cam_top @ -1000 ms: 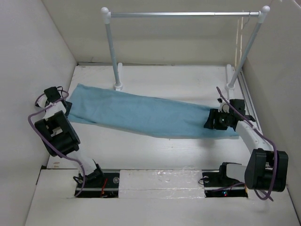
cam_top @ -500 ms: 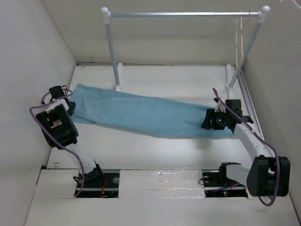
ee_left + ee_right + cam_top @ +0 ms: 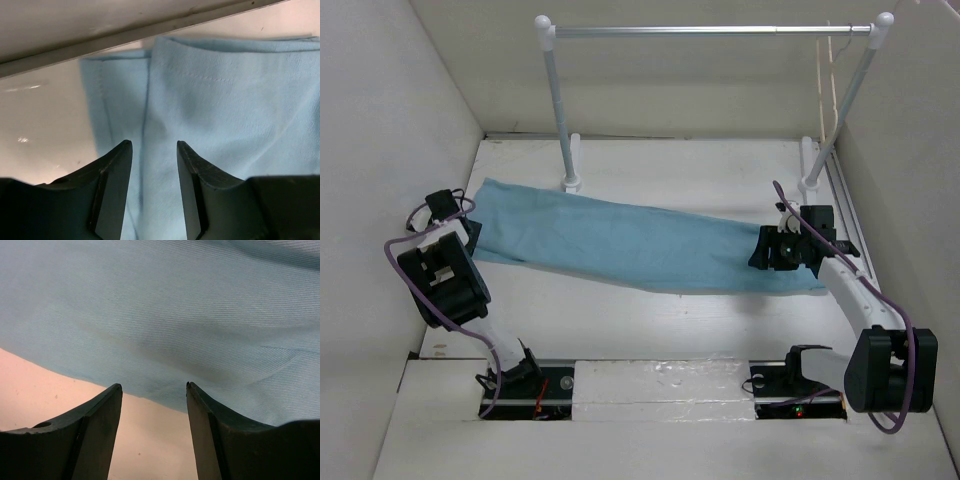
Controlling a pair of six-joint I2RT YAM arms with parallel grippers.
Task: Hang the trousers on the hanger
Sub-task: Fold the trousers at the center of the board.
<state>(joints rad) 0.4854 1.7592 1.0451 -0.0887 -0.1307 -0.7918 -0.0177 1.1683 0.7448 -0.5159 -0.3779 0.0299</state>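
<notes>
The sky-blue trousers lie flat and stretched across the table, from the far left to the near right. My left gripper is open at their left end. In the left wrist view its jaws stand apart over the folded hem of the trousers, holding nothing. My right gripper is open at their right end. In the right wrist view its jaws straddle the near edge of the trousers. The pale beige hanger hangs edge-on from the rail beside the right post.
A metal clothes rail on two white posts stands at the back of the table, its left foot touching the trousers' far edge. White walls close in on the left and right.
Both arms shifted slightly. The left gripper edged in to the trousers' left end; the right gripper moved a little left and farther back over the right end. The trousers have not moved.
</notes>
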